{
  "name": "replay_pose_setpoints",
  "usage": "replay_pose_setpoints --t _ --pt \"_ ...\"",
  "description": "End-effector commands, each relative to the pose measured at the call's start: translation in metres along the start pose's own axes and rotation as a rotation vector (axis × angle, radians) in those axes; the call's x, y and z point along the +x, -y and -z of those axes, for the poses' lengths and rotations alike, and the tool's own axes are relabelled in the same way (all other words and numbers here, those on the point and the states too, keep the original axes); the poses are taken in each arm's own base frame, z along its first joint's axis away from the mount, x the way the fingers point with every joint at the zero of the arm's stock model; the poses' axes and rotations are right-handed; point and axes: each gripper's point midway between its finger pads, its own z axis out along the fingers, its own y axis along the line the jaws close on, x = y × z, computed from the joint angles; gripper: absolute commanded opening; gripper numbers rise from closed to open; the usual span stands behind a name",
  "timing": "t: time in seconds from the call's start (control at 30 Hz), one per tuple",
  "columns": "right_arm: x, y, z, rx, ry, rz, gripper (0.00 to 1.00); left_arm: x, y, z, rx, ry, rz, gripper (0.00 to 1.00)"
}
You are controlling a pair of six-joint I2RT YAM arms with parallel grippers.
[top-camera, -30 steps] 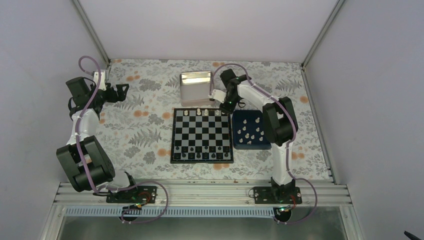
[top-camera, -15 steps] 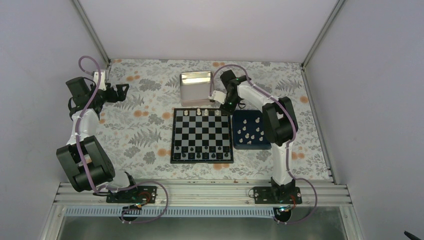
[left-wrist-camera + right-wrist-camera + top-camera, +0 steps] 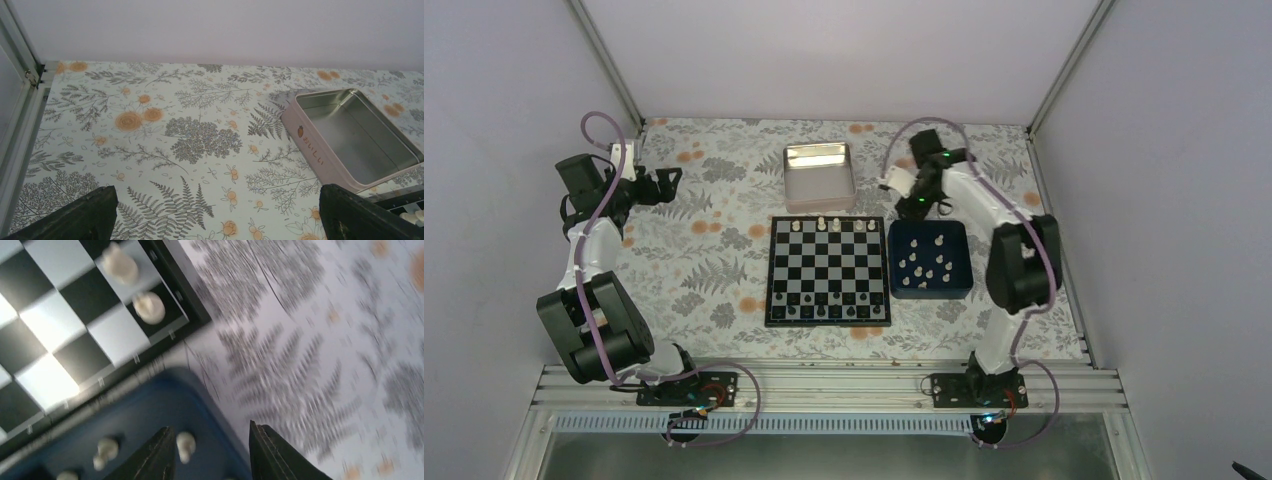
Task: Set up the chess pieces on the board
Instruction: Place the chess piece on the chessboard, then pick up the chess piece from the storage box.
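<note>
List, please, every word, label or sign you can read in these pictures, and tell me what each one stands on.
"BULLI": orange letters on the pink side wall of the tin. They are small and seen at a slant, so the reading is uncertain.
A small orange fruit-like emblem sits beside that word. It has no text.
White marks on the black border of the board are too blurred to read.
No other text is visible.

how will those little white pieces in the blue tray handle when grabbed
Probably stiff and very light: each white piece is tiny beside the fingers. Rounded and smooth-looking, it may slip or tip if nudged.
</note>
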Motion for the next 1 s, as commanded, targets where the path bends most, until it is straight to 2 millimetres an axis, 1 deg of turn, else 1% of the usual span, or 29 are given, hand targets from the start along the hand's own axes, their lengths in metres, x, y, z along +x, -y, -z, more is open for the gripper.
replay_pose_setpoints --t 0.0,0.07,0.13,0.23,0.3,0.47,0.7,0.8,0.9,0.97 --pt "0.049 0.012 0.032 0.043 0.003 -0.087 0.4 0.004 0.0 0.0 0.019 -0.002 -0.003 1.0" --pt "0.071 0.015 0.036 0.049 0.0 -0.128 0.4 0.005 0.0 -0.001 0.022 -0.004 0.0 1.0" --pt "0.089 0.017 0.037 0.051 -0.004 -0.165 0.39 0.005 0.001 -0.001 0.026 -0.004 0.0 1.0" --pt "0.107 0.017 0.03 0.049 -0.014 -0.202 0.39 0.004 0.001 -0.001 0.027 -0.003 0.001 1.0" --pt "0.115 0.017 0.025 0.046 -0.016 -0.222 0.39 0.005 0.001 -0.001 0.029 -0.004 0.002 1.0" --pt "0.122 0.018 0.011 0.046 -0.015 -0.241 0.39 0.002 0.002 0.001 0.027 0.002 -0.003 1.0" --pt "0.123 0.025 -0.01 0.046 -0.017 -0.256 0.4 0.001 0.002 0.002 0.022 0.004 -0.007 1.0" --pt "0.124 0.023 -0.017 0.029 -0.023 -0.253 0.4 0.0 0.002 0.002 0.021 0.005 -0.007 1.0" --pt "0.125 0.023 -0.023 0.02 -0.03 -0.257 0.39 0.002 0.001 0.002 0.02 0.001 -0.004 1.0" --pt "0.126 0.024 -0.025 0.018 -0.031 -0.26 0.37 0.004 0.0 0.001 0.021 -0.001 -0.003 1.0"
